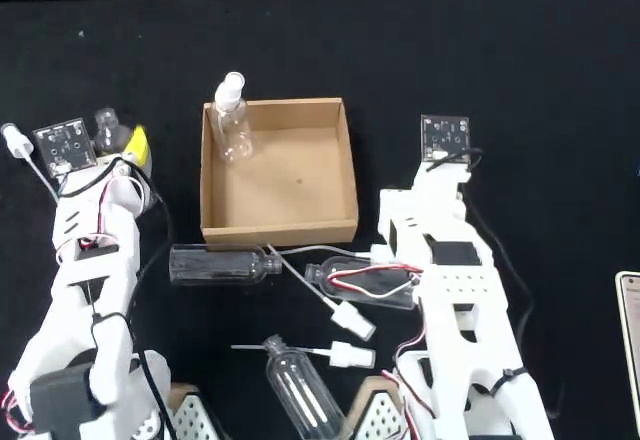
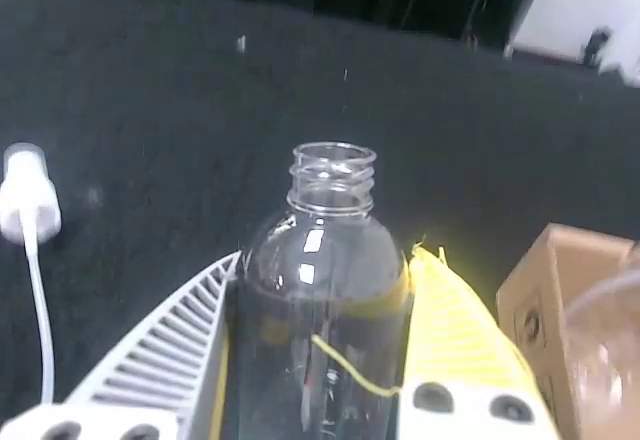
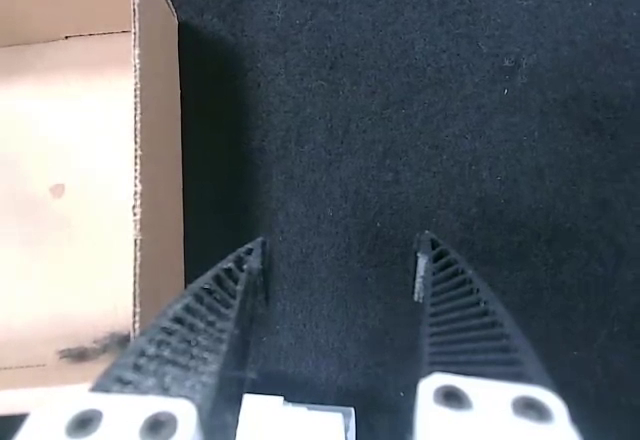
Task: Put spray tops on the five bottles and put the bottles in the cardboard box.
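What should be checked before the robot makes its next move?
1. Left hand grips a bottle: ok.
2. That bottle's neck is open, ready for a top: ok.
3. A spray top lies close by: ok.
4. Right hand is open and free to fetch a top: ok.
5. Box has room: ok, with one capped bottle inside.
6. All bottles are boxed: not ok; a bare bottle lies outside the box.

One capped bottle (image 1: pixel 232 132) upright in the cardboard box (image 1: pixel 280 230), far left corner
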